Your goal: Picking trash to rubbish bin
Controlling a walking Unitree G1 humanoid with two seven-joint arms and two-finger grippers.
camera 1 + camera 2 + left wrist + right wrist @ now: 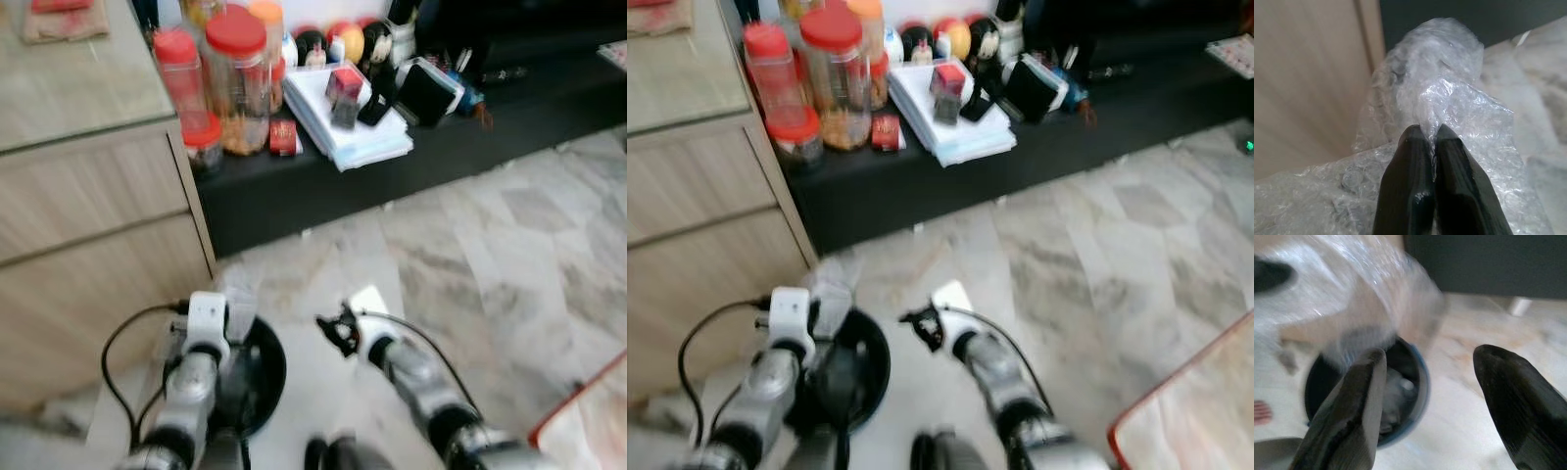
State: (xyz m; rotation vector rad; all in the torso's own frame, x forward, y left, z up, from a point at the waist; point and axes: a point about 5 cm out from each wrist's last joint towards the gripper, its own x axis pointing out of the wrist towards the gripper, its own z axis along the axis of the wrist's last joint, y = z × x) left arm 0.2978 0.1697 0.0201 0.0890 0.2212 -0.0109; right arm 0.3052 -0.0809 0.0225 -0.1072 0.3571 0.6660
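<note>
Marble floor [509, 255] by the cabinet [88, 225]: left gripper [1432, 142] clamps bubble wrap [1449, 93] over the bin [1418, 382], right gripper [1430, 382] spread empty, so next it probably just lets go.

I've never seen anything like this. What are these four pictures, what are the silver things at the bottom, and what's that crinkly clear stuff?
The top two pictures come from cameras in a walking robot's head, looking down at a marble floor. The silver things are its arms. The other two come from cameras on its wrists. The left hand has its two black fingers pinched shut on a sheet of bubble wrap, held above a small dark bin beside a wooden cabinet. The right hand is open, facing the bin, holding nothing. Behind, a low black shelf carries red-lidded jars and papers.
</note>
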